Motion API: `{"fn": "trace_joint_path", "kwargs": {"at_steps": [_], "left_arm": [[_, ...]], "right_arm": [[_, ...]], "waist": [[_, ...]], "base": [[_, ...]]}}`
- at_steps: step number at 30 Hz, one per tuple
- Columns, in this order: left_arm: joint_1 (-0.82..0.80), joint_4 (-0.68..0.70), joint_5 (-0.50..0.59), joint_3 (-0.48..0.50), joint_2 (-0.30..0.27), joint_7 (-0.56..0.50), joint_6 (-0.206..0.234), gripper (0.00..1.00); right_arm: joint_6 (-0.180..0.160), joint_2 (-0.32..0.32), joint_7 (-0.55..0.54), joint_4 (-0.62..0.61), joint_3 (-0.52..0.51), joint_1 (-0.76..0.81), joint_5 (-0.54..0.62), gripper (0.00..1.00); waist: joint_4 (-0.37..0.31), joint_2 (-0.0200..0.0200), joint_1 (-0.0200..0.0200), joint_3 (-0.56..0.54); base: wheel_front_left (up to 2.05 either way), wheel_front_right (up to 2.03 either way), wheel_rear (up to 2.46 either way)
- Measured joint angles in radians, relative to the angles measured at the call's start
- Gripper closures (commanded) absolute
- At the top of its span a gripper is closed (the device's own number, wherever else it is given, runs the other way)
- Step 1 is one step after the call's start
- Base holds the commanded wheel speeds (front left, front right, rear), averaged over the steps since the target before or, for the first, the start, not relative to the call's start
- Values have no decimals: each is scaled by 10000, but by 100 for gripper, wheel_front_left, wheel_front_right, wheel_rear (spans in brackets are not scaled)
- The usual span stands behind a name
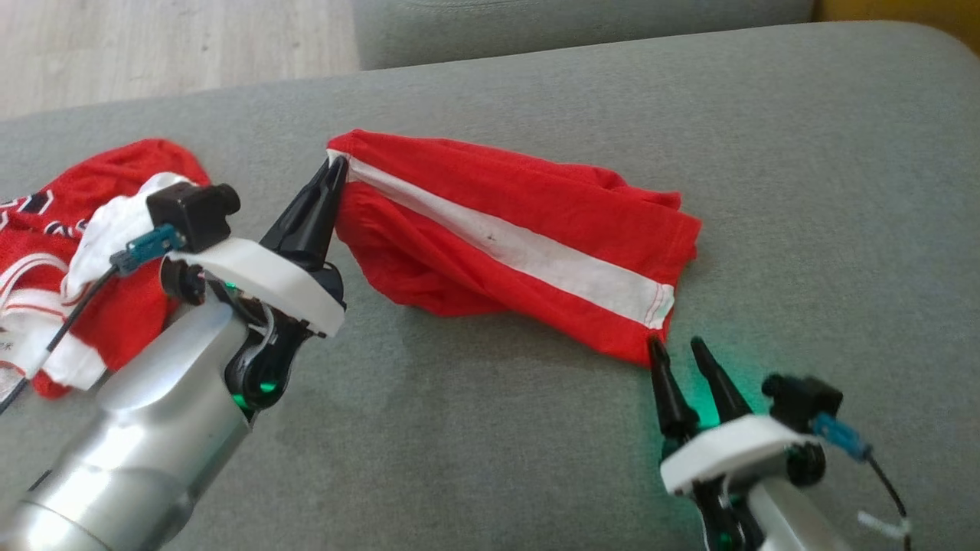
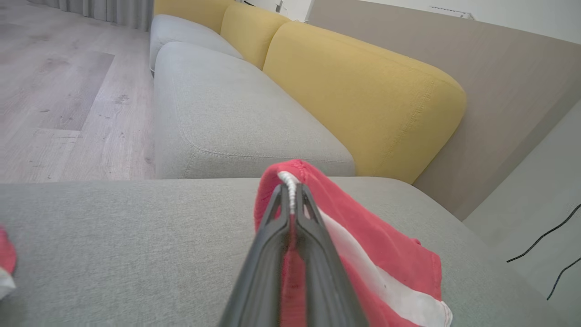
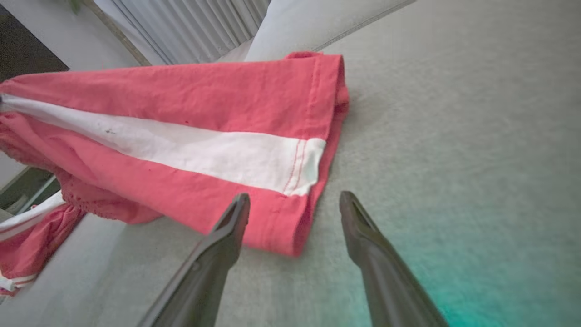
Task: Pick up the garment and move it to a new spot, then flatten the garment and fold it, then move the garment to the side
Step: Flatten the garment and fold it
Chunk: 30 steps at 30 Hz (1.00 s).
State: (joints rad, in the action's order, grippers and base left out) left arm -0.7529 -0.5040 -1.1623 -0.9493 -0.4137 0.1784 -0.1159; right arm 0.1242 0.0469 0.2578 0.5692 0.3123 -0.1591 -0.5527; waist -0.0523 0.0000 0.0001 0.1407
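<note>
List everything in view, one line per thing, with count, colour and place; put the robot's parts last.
striped garment: one, red with a white stripe, middle of the seat cushion
second garment: one, red and white, crumpled at the cushion's left edge
seat cushion: one, grey, under both garments
back cushions: at least two, yellow, behind the seats
floor: pale wood, beyond the sofa
cables: two, black, right of the sofa
left tool: one, black fingers, shut on the striped garment's far left corner
right tool: one, black fingers, open at its near right corner

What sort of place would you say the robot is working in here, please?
Probably a home living room: a grey sofa seat with yellow back cushions, pale wood flooring and curtains.
</note>
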Motion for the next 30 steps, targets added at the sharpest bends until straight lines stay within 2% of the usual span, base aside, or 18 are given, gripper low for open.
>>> {"fn": "trace_joint_path", "kwargs": {"at_steps": [9, 22, 30], "left_arm": [[-58, -69, -35, -198, 150, 121, -79, 100], [-259, -109, -100, -334, 150, 211, -88, 100], [-450, -100, -209, -499, 146, 255, -90, 100]], "right_arm": [[0, 17, 0, 1383, 988, -1258, -1622, 0], [0, 27, 2, 2268, 867, -2087, -1582, 0], [-2, 50, 2, 2234, 765, -2260, -1588, 0]], "waist": [[295, 0, 0, 104], [417, 0, 0, 237], [480, 0, 0, 330]], "base": [[0, 0, 0], [0, 0, 0], [0, 0, 0]]}}
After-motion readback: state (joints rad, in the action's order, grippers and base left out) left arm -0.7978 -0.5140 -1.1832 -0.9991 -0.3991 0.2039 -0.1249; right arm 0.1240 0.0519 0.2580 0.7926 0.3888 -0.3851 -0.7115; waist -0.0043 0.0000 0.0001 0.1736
